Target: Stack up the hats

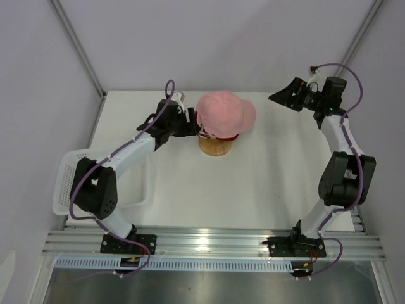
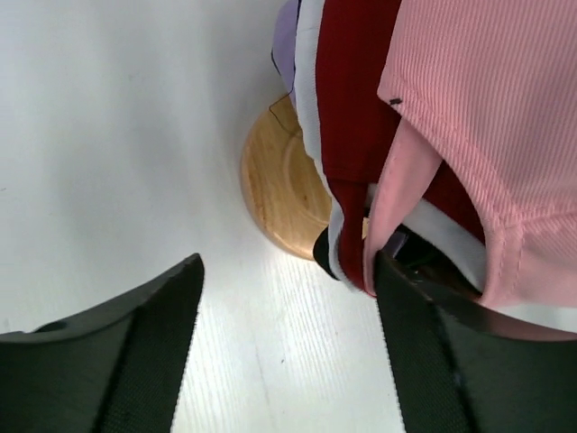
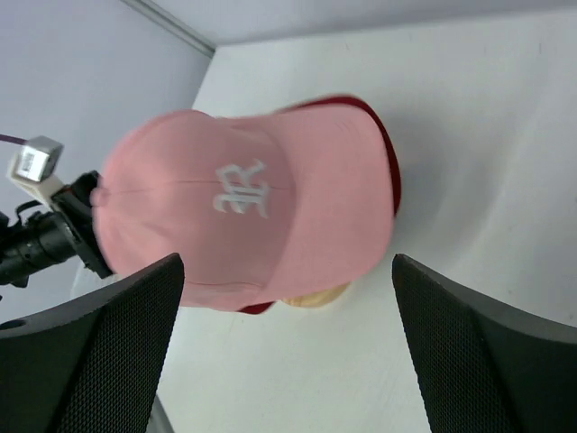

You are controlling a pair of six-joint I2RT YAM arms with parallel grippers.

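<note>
The hats sit stacked on a round wooden stand (image 1: 216, 147) at the table's back middle. The pink hat (image 1: 224, 114) is on top; a red hat's edge (image 1: 221, 137) shows beneath it. In the left wrist view the layers show: pink hat (image 2: 487, 117), red hat (image 2: 356, 99), white hat edge (image 2: 311, 81), lavender hat (image 2: 287, 27), above the stand (image 2: 279, 194). My left gripper (image 1: 192, 123) (image 2: 287, 352) is open at the stack's left side, one finger (image 2: 433, 352) against the hats' lower edge. My right gripper (image 1: 288, 95) (image 3: 288, 361) is open and empty, raised at the far right, facing the pink hat (image 3: 243, 203).
A white mesh basket (image 1: 66, 183) stands at the table's left edge beside the left arm. White walls enclose the table at the back and sides. The aluminium rail (image 1: 209, 244) with both arm bases runs along the near edge.
</note>
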